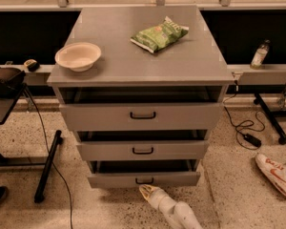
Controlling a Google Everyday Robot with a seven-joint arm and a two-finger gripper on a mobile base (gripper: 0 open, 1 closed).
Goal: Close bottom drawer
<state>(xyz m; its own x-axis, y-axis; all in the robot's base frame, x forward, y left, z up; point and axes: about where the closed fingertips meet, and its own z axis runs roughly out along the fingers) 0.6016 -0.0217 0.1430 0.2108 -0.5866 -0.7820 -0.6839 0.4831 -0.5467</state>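
Observation:
The bottom drawer (171, 178) is the lowest of three grey drawers in the cabinet, with a small black bar handle (144, 181). It sticks out only a little, with a narrow dark gap above its front panel. My gripper (146, 190) comes in from the lower edge of the view on a pale arm. Its tip is right below the handle, at the drawer's front panel.
A beige bowl (78, 56) and a green chip bag (159, 34) lie on the cabinet top (133, 56). The middle drawer (143, 150) and top drawer (143, 115) also stand slightly out. A shoe (275, 172) and cables (243, 128) lie at right, a black stand leg (47, 166) at left.

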